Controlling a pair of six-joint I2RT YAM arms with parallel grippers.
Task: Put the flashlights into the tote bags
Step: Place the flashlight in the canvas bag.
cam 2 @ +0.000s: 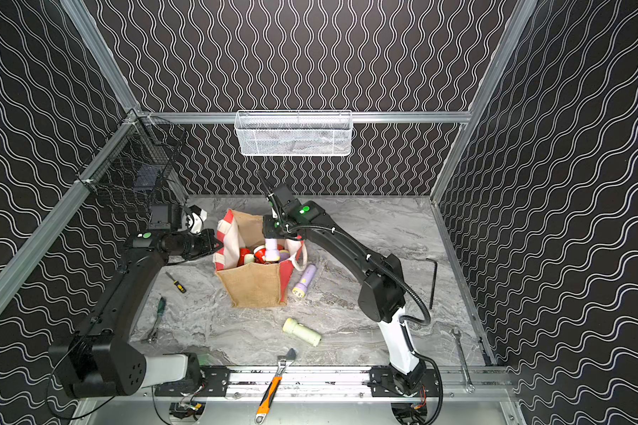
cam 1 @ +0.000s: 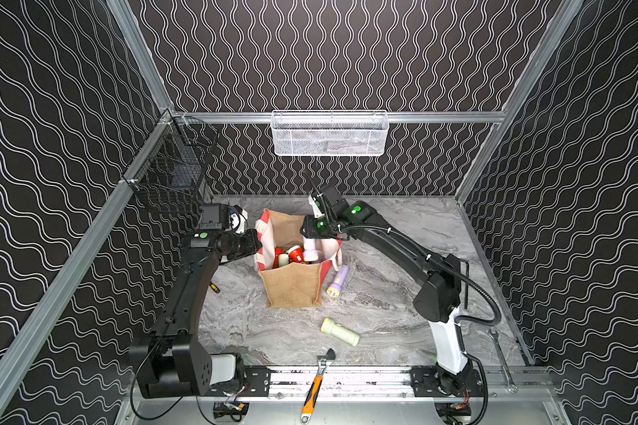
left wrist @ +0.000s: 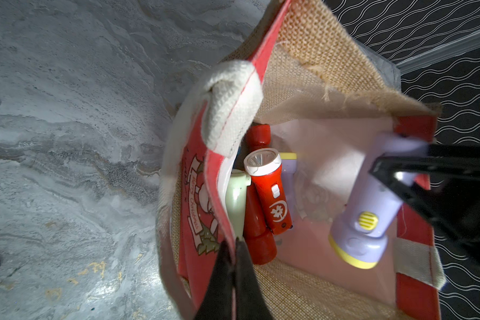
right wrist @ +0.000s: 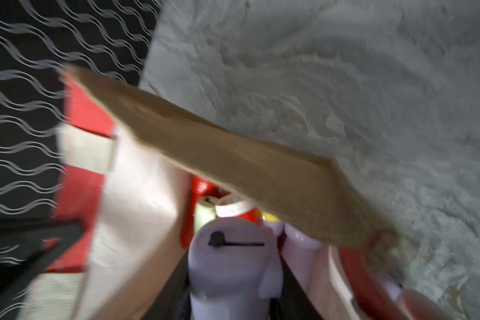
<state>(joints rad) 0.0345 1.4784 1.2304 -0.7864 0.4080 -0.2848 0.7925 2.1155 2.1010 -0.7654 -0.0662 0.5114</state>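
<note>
The orange-handled wrench [cam 1: 315,386] lies at the front edge of the desk [cam 1: 383,323]. The left tool [left wrist: 234,242] pinches the rim of the tote bag [cam 1: 291,287]. The right tool [right wrist: 233,271] grips a lilac flashlight [left wrist: 371,205] in the bag's mouth. 2 more lie outside on the desk: a pale green flashlight [cam 1: 340,332] and a second lilac flashlight [cam 1: 338,281].

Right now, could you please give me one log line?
left hand: pinching tote bag | right hand: lilac flashlight in bag mouth | table: green flashlight, second lilac flashlight

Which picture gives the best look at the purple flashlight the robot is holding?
The left wrist view: the held lilac flashlight shows nearly whole, yellow rim and switch included. The right wrist view shows only its blurred butt end. Both top views show just a small, partly hidden piece of it.
</note>
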